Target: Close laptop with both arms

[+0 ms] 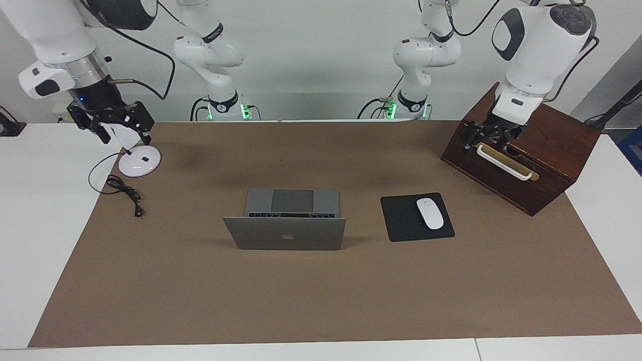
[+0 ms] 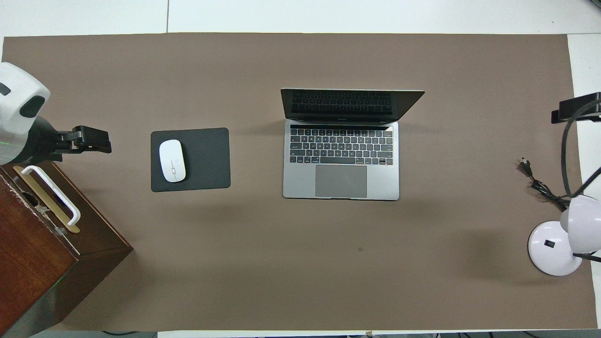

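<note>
**A:** First entry?

**B:** Right gripper [image 1: 113,123]. It hangs well beyond the lamp base [image 1: 140,161] with fingers spread wide, holding nothing. A black cable [image 1: 125,190] lies just beside that base.

**A:** Next along?

**B:** Laptop [image 1: 286,235]. It sits between the two grippers, well apart from both, with the lid up and the keyboard facing the robots. It is probably centred so each arm can reach one lid corner.

**A:** And after it?

**B:** Mouse pad [image 1: 401,220], with a white mouse [image 1: 430,213] on it, beside the laptop toward the left gripper.

**A:** Last entry?

**B:** Left gripper [image 1: 489,135]. It is just beside the wooden box [image 1: 551,150], off to the side of the white handle [image 1: 504,163], with fingers apart and empty. Both grippers are moving at the ends, which leaves the approach free. Closing has not begun.
</note>
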